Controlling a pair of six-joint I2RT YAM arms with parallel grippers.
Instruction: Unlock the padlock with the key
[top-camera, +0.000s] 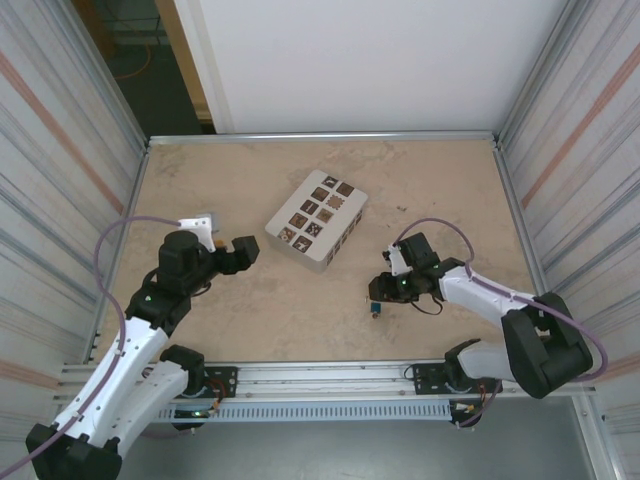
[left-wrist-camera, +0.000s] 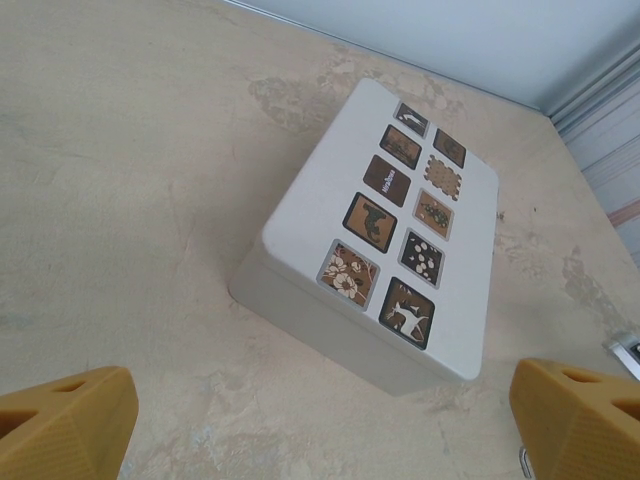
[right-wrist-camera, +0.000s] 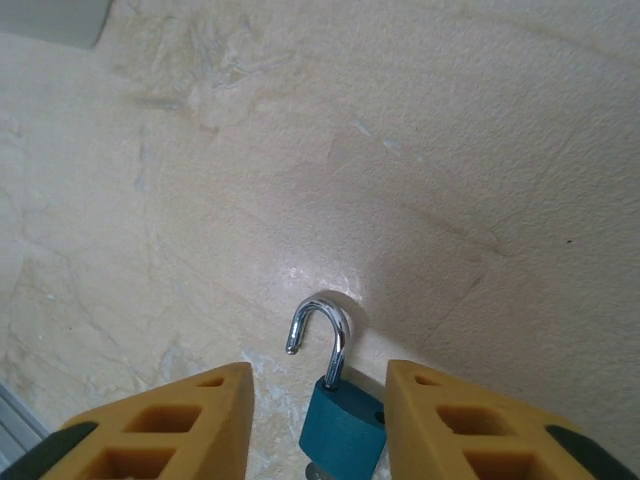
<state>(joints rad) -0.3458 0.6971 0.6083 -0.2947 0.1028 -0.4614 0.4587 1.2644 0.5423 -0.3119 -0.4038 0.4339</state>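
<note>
Right jaws: my right gripper (right-wrist-camera: 318, 374) hangs low over the counter (top-camera: 440, 190), jaws parted and gripping nothing. They straddle the lock body with a clear gap on one side. On the other side I cannot tell whether the pad brushes it.
Padlock: the padlock (right-wrist-camera: 342, 425) lies on the counter between those jaws, at about 5 o'clock from the white box (top-camera: 316, 220) and well apart from it. One leg of its silvery shackle stands free of the blue body.
Key: something small and metallic shows at the base of the body, too cropped for me to call it the key.
Step in hand: I judge the unlocking done, or all but done, with the right arm letting go.
Next move: lift straight up without snagging the shackle, then check that it swings freely.
Left jaws: my left gripper (top-camera: 245, 252) is spread wide and empty, at 8 o'clock of the box, facing it.
</note>
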